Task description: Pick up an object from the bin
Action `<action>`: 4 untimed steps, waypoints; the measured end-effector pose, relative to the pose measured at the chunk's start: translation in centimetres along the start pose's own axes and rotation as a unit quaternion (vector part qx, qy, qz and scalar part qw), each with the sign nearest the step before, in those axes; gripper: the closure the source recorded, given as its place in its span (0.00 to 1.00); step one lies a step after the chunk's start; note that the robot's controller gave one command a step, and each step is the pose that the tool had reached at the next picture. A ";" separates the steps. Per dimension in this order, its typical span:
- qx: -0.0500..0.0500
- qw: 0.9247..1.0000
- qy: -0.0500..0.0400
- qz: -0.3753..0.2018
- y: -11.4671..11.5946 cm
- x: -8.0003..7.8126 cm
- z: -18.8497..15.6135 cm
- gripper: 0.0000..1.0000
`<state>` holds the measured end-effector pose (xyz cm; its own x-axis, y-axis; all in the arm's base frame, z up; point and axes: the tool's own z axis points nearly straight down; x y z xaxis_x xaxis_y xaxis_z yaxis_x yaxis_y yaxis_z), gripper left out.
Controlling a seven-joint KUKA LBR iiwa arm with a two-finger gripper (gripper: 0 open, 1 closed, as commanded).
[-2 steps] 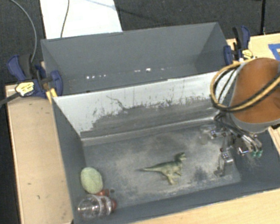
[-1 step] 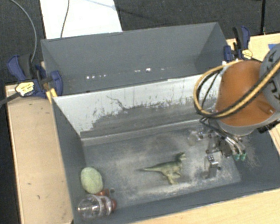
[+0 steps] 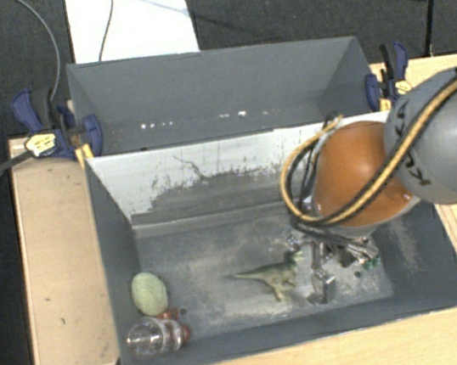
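Gripper (image 3: 325,278) is low in the bin (image 3: 214,253), right of the floor's centre and toward the near edge. Cannot tell how far open it is, or whether it has hold of anything; the wrist hardware hides that spot.

Nearest thing is a small green toy dinosaur (image 3: 271,276), on the floor just beside the gripper, on the side toward the left wall. Contact at its head end cannot be made out. Its long axis runs roughly along the near edge: thin tail toward the left wall, head end toward the gripper, legs toward the near edge.

Judgement: the step in hand looks like the grasp on the dinosaur. To do it well:
- centre over the body, not the tail
- close across the long axis
- confirm the hold before lifting

Pale green egg (image 3: 150,293) and clear jar (image 3: 154,338) lie in the near-left corner, close together.
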<state>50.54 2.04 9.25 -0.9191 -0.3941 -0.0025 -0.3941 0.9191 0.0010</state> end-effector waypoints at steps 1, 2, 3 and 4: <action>0.002 1.000 0.000 -0.028 2.4 -0.6 1.9 1.00; 0.002 1.000 0.000 -0.028 2.4 -0.6 1.9 1.00; 0.002 1.000 0.001 -0.028 2.5 -0.5 1.4 1.00; 0.002 1.000 0.000 -0.028 2.5 -0.6 0.2 1.00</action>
<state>50.07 4.57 9.08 -0.8954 -0.4453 -0.0030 -0.4453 0.8954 -0.0024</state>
